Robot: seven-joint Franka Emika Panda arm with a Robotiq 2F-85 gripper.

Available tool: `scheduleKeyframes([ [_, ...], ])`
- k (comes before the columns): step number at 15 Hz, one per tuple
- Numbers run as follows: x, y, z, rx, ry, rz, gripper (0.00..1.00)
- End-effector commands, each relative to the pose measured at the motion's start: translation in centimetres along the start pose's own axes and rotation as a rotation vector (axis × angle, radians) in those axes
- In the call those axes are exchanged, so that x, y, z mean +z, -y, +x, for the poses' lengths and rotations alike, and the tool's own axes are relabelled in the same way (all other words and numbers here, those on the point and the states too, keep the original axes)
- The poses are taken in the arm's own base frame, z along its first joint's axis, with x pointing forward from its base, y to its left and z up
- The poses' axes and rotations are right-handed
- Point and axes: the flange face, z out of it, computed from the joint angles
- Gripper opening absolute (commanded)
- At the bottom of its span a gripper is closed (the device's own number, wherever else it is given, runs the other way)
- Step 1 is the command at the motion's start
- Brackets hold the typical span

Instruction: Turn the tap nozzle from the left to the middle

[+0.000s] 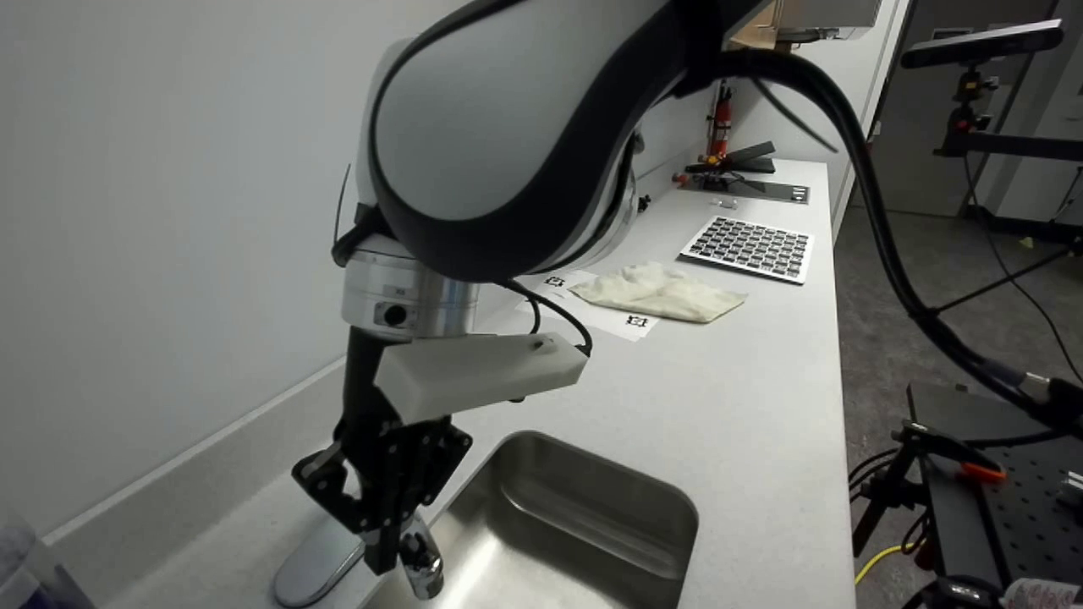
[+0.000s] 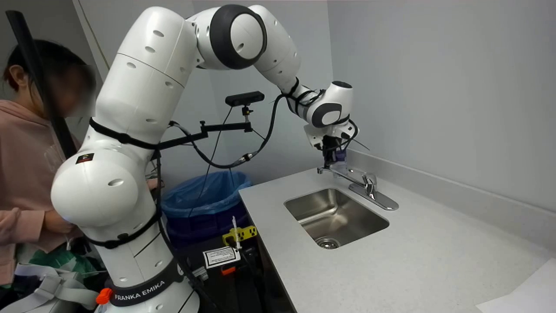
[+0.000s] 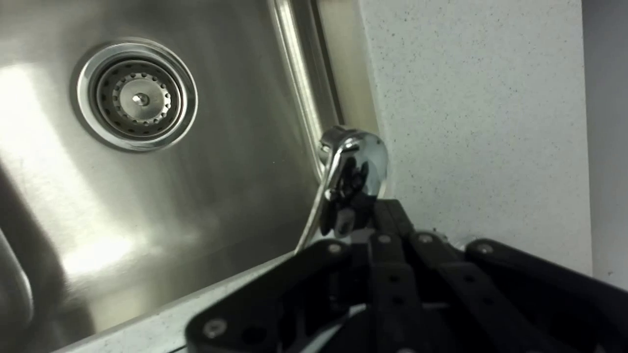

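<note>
Chrome is shining on the tap nozzle point(image 1: 423, 567) just beside the tip of your gripper point(image 1: 386, 553), whose jaws are standing together, presumably because you are aiming to push, not pinch, it over the stainless-steel sink point(image 1: 584, 512) below.

In the wrist view glare burns nearly white in patches of the sink point(image 3: 235, 113), and the chrome tap point(image 3: 375, 157) at its rim throws back dark reflections; near the sink's edge the gripper point(image 3: 393, 210) falls into a blurred near-black. Both exterior views are softly lit, the wall point(image 2: 434, 87) beyond the sink a flat, dull grey (a face point(image 2: 74, 91) well away from the sink is smeared past reading).
</note>
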Motion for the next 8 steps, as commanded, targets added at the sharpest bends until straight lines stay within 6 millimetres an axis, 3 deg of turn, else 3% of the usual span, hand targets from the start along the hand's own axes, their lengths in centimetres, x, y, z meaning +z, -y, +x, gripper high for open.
scheduleKeyframes([
  [1,-0.7,-2.5,-1.0,0.04,0.015,-0.058,0.0],
  [8,-2.1,-5.7,-1.1,0.096,-0.019,-0.137,0.0],
])
